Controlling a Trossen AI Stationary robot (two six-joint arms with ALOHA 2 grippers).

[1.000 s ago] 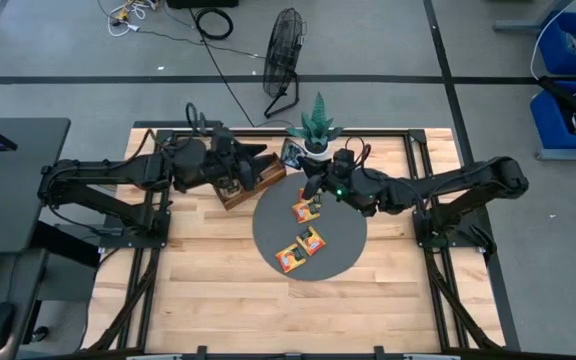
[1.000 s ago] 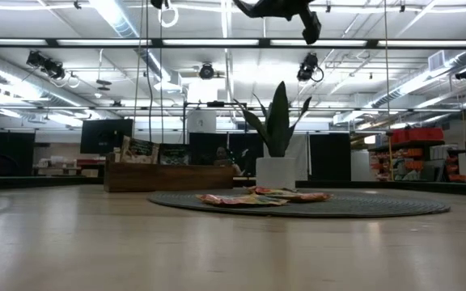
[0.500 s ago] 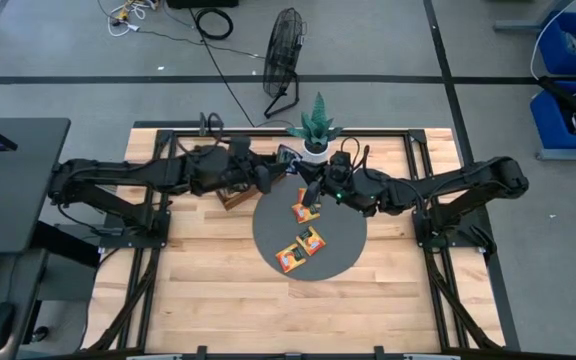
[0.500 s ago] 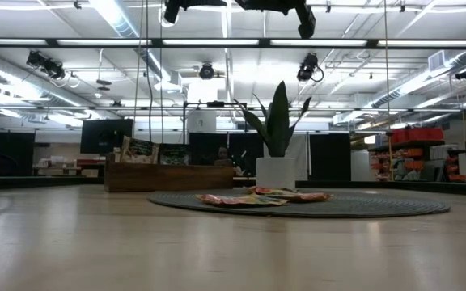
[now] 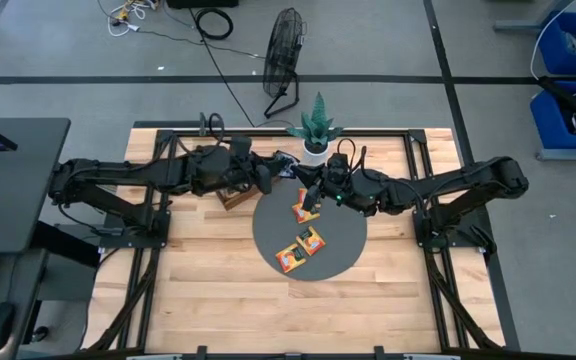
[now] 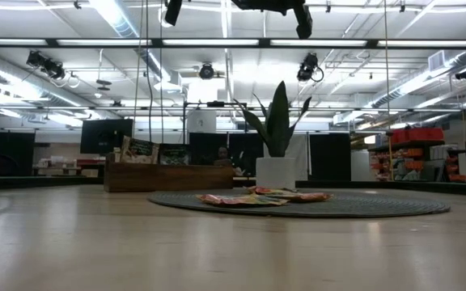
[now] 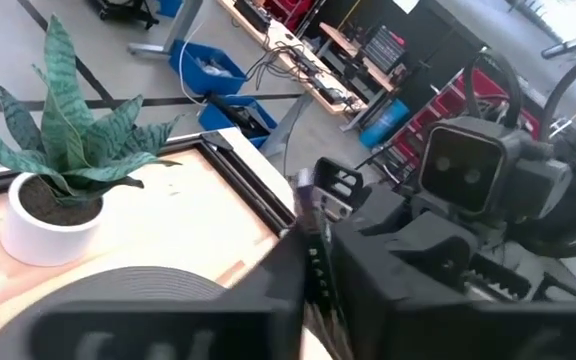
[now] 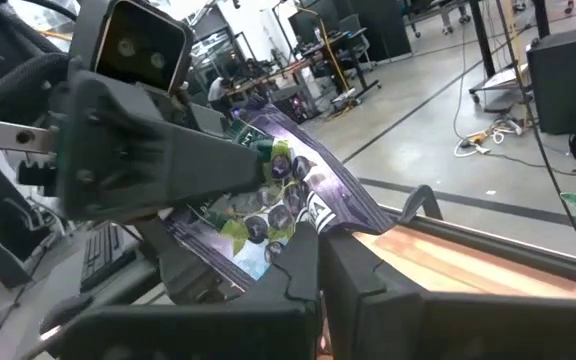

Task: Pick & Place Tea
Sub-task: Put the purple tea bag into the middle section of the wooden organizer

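On the wooden table (image 5: 218, 290) a round mat (image 5: 333, 255) lies at centre. Four tea sachets (image 5: 305, 211) rest on it: two toward its upper part, two side by side lower down. A potted plant (image 5: 314, 128) stands just above the mat. The wooden tray (image 5: 233, 196) sits at the mat's upper left. A fan (image 5: 284, 55) stands on the floor above the table.

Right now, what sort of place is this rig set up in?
Probably a large robotics lab or workshop: ceiling strip lights, blue storage bins, a floor fan beside the wooden table, and workstations with cables beyond.
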